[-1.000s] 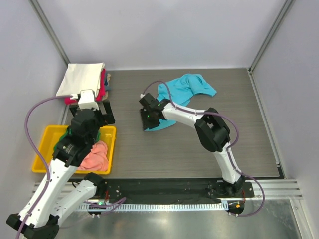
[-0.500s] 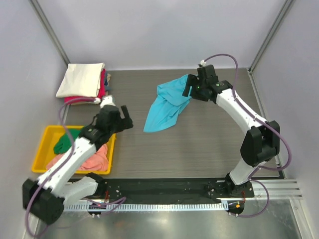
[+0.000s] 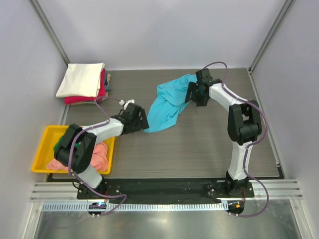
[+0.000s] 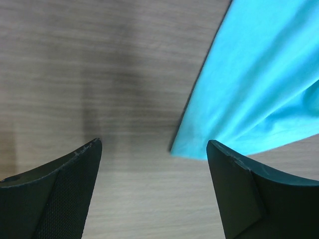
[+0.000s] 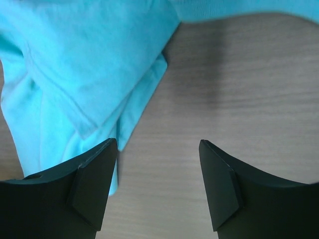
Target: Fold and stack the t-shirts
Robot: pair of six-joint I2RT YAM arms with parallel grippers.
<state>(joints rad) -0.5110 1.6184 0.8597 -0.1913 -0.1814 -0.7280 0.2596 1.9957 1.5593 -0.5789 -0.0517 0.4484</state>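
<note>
The turquoise-blue t-shirt (image 3: 167,102) lies crumpled and drawn out on the table's middle. My left gripper (image 3: 143,123) is open and low over the table at the shirt's lower-left corner; in the left wrist view (image 4: 153,148) that corner of the shirt (image 4: 259,89) lies just ahead, between the fingers. My right gripper (image 3: 191,94) is open at the shirt's upper-right edge; in the right wrist view (image 5: 158,144) the cloth (image 5: 75,64) lies beside the left finger, bare table between the jaws. A cream-white folded shirt (image 3: 81,79) tops a red one (image 3: 82,99) at the back left.
A yellow tray (image 3: 42,149) at the left holds a salmon-pink shirt (image 3: 97,154) and a green one (image 3: 62,143). Grey walls enclose the table on the left, back and right. Purple cables loop off both arms.
The left arm swung from over the tray to the shirt's lower-left corner. The right arm went from that corner to the shirt's upper-right edge, and the shirt lies much as it did.
</note>
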